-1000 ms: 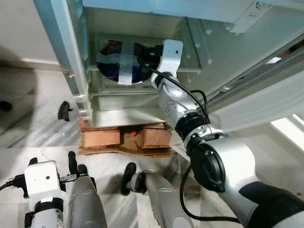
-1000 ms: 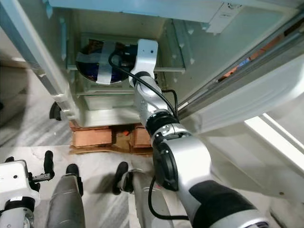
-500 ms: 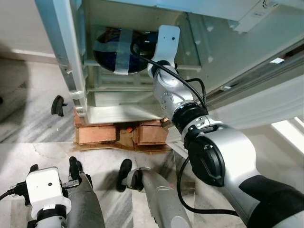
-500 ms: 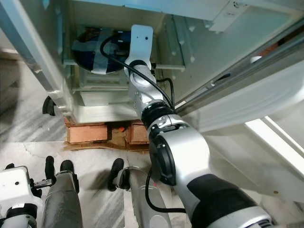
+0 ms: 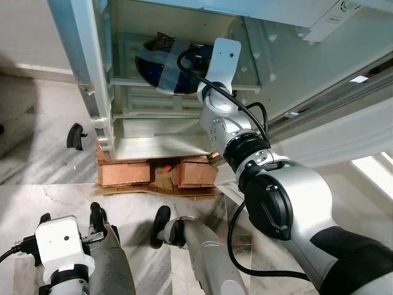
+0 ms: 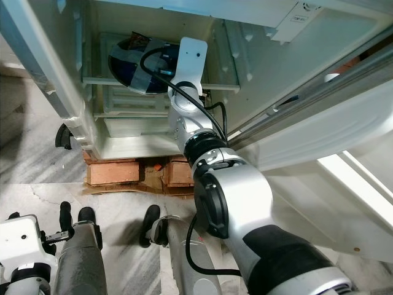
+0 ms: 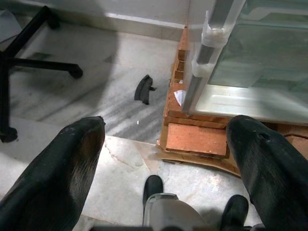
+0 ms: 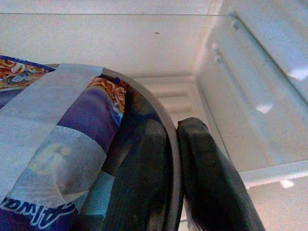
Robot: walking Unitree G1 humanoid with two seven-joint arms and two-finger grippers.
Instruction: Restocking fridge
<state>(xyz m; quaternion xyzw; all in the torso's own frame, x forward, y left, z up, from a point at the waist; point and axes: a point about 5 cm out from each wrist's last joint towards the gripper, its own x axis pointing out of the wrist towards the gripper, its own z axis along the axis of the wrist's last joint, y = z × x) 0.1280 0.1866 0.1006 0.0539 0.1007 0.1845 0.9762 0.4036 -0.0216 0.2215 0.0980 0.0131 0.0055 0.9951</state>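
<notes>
A dark bowl [image 5: 167, 64] holding a purple snack packet strapped down with grey tape hangs tilted inside the open fridge, just above its glass shelf [image 5: 132, 80]. My right gripper [image 8: 173, 130] is shut on the bowl's rim, with one finger [image 8: 142, 183] inside the bowl [image 8: 72, 144] and the other finger [image 8: 211, 178] outside it. The right arm [image 5: 236, 138] stretches up and forward into the compartment. My left gripper [image 7: 166, 130] hangs low by my left leg, open, with nothing between its fingers.
A clear drawer [image 5: 153, 126] sits below the shelf. The fridge stands on bricks [image 5: 126, 173] over a marble floor. Its open door [image 5: 331, 123] runs along the right. A small black part [image 5: 75, 135] lies on the floor at the left, near a chair base [image 7: 29, 48].
The right gripper has carried the bowl to the right inside the fridge, nearer the middle of the shelf. The camera shifted slightly. The left arm stays low.
</notes>
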